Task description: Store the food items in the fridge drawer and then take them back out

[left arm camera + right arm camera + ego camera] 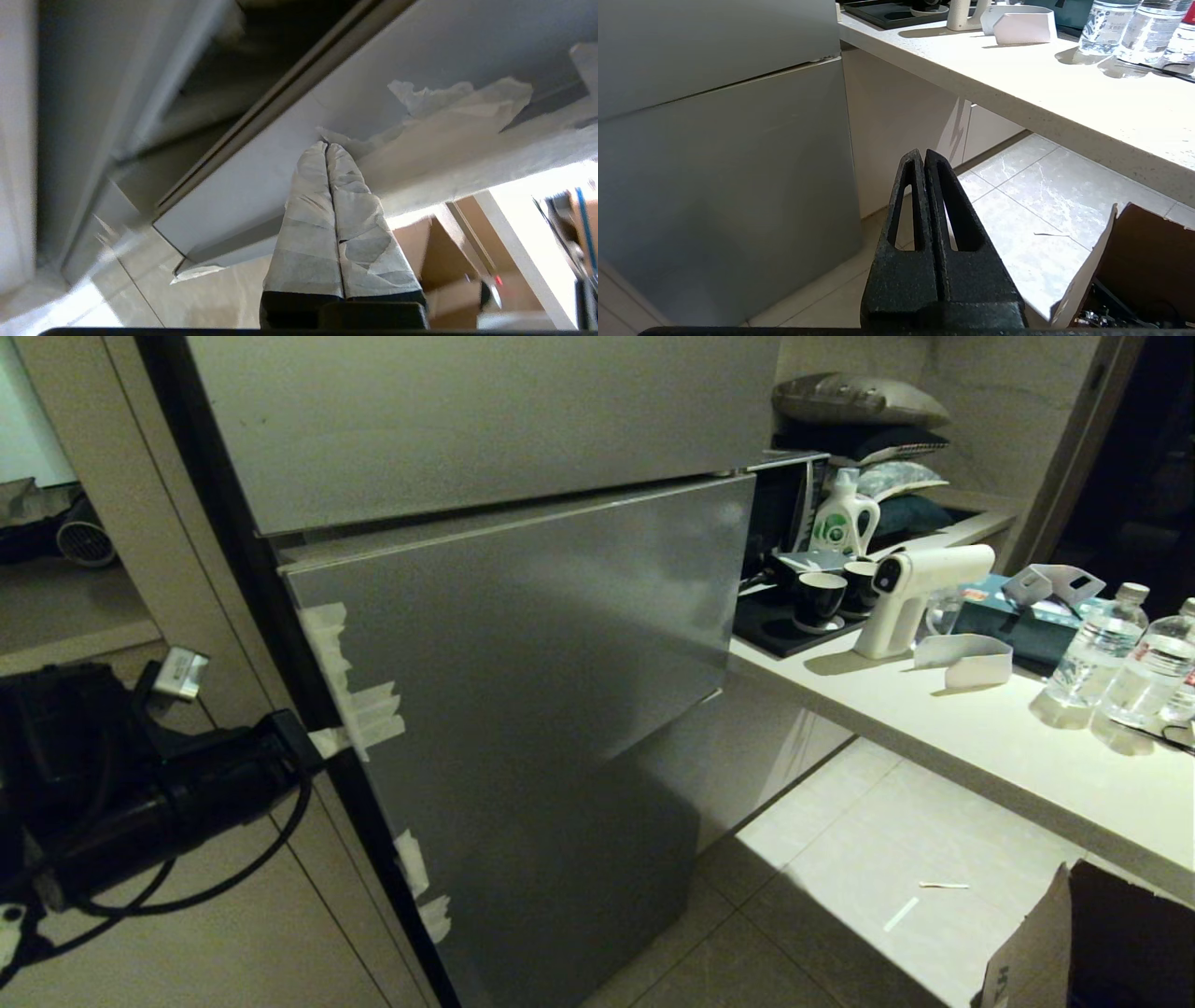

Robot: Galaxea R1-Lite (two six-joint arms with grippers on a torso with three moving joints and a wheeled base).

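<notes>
Head camera coverage gives me the left pincer (322,747) at the taped left edge of the grey steel door panel (541,644), with its tips hidden against the tape scraps (359,709). My left wrist camera supplies what that view lacks: the tape-wrapped fingers (308,210) are pressed together, clenched on nothing, their tips touching crumpled tape (448,116) on the panel's edge. A dark gap shows beside the panel there.

My right wrist camera shows the right pincer (923,156) clenched and empty, hanging above the tiled floor (1017,196) near the lower door panel (724,186); the head camera does not show this arm.

I see no food item in any view; the steel panels block all but the part of the dark interior that my left wrist camera sees through the gap.

On the worktop (980,728) to the right stand a white handheld device (910,593), dark cups (822,597), a detergent bottle (845,518) and water bottles (1092,649). A cardboard box (1074,943) sits on the floor below.
</notes>
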